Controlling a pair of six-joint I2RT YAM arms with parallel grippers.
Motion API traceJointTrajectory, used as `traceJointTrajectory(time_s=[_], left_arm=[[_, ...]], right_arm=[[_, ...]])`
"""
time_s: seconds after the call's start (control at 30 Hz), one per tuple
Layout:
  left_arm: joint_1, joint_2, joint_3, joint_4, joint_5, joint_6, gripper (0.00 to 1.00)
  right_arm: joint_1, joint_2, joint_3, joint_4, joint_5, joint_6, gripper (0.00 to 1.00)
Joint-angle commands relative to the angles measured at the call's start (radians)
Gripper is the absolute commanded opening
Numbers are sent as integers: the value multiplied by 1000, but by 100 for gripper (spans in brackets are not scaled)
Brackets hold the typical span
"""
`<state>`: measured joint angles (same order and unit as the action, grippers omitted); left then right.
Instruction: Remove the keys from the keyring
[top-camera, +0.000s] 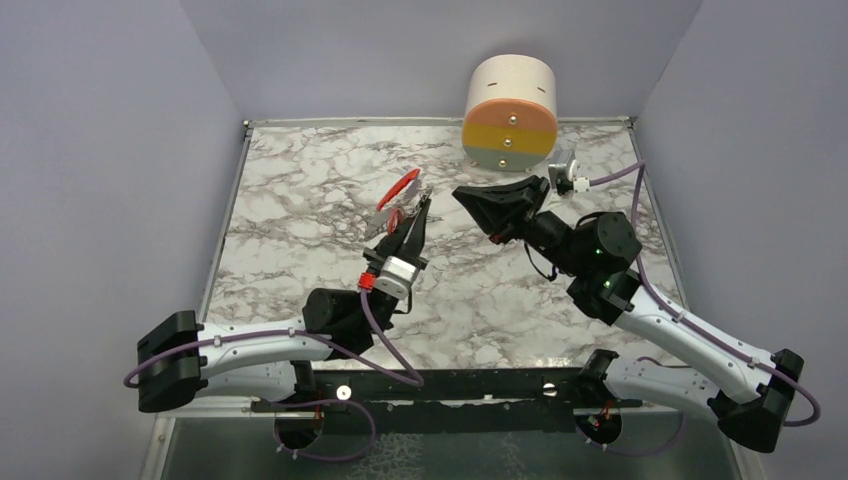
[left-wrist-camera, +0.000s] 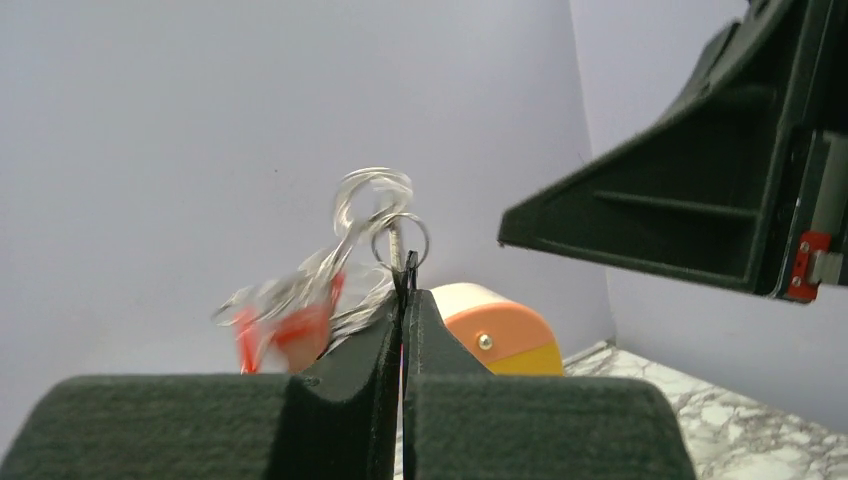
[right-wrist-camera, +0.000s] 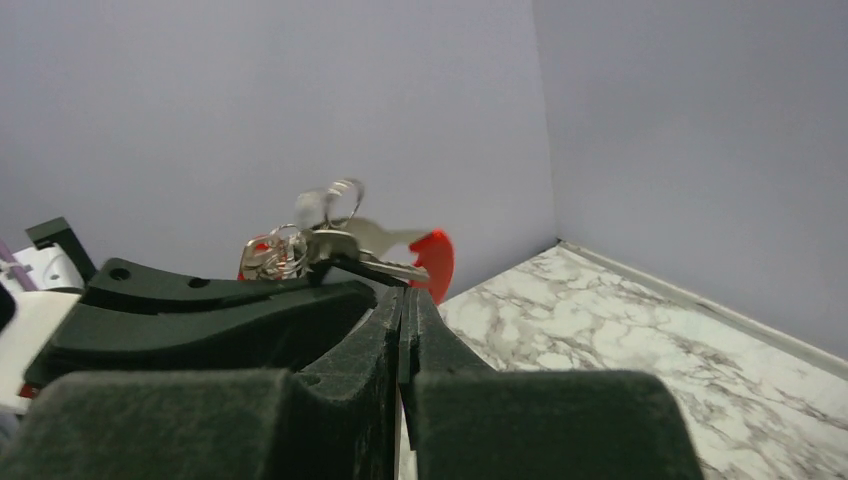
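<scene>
**Keyring up in left pincer, right pincer next to it but closed**

Left pincer (left-wrist-camera: 405, 290) is fully closed, clamping a thin metal bit of the keyring (left-wrist-camera: 399, 238) right under the small ring. Can't tell if that bit is ring wire or a key blade.

The bunch is held clear of the surface (top-camera: 300, 220). Its long axis runs from the pincer tips down and to the left, ending at the red clip (top-camera: 402, 187). The keys (right-wrist-camera: 360, 240) sit mid-bunch, partly blurred.

Right pincer (top-camera: 458, 191) is closed with nothing in it. It's near the bunch on its right side, not touching, tips aimed left at it.

My read: the right arm takes the pull. It approaches sideways from the right, and its jaws must open first.
</scene>
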<state>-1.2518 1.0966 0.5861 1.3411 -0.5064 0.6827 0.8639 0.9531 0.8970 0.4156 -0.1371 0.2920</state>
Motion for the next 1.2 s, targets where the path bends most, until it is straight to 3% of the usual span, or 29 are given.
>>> traceJointTrajectory(time_s=[0.0,0.43,0.83,0.97,1.17], left_arm=[[8,-58,8,30,9,-59,0],[7,-118,7,-122,35,-115,0],[7,-267,168,-719,78,-271,0],[9,-296,308,-1023,58,-358,0],[9,-283,512,-1429,12,-478,0]], right_arm=[[-12,-1,30,-1,52,-45,2],[-10,32,39,-68,86,-124,2],[-11,-31,-82,-213,304,-245,2],[-11,-67,-162,-183,243,-238,11],[-11,-124,-271,-87,143,-231,37]])
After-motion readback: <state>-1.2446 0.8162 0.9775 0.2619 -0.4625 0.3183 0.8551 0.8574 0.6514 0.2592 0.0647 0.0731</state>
